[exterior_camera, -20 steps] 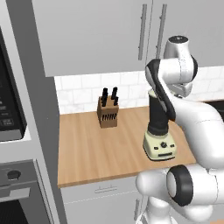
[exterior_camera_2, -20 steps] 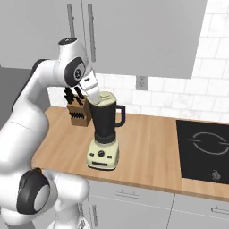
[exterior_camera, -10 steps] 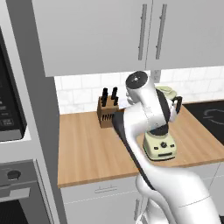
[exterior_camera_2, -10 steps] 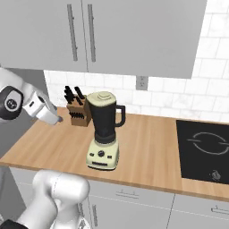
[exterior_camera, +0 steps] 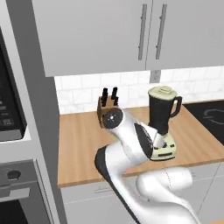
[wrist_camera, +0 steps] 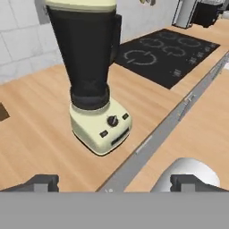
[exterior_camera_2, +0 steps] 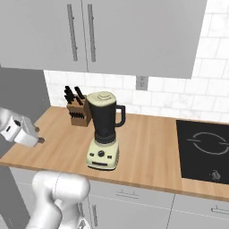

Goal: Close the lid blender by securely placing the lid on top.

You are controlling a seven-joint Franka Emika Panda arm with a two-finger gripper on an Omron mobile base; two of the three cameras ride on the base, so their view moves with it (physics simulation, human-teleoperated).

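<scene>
The blender (exterior_camera_2: 103, 134) stands near the front of the wooden counter, with its cream base and dark jar upright. The cream lid (exterior_camera_2: 102, 97) sits on the jar's rim, level as far as I can tell. In the left base view the blender (exterior_camera: 160, 127) stands just right of my arm, with the lid (exterior_camera: 161, 92) on top. My gripper (exterior_camera_2: 38, 140) hangs at the counter's left end, well away from the blender. The hand view looks back at the blender (wrist_camera: 96, 89). There my gripper (wrist_camera: 115, 182) is open, fingertips (wrist_camera: 43, 181) wide apart, with nothing between them.
A wooden knife block (exterior_camera_2: 77, 112) stands behind and left of the blender, against the tiled wall. A black cooktop (exterior_camera_2: 203, 150) is set into the counter to the right. Grey wall cabinets (exterior_camera_2: 112, 36) hang overhead. An oven column (exterior_camera: 17, 144) borders the counter's left end.
My arm has swung away from the jar's top, down and to the counter's left end. The lid has stayed on the jar and the gripper holds nothing.
</scene>
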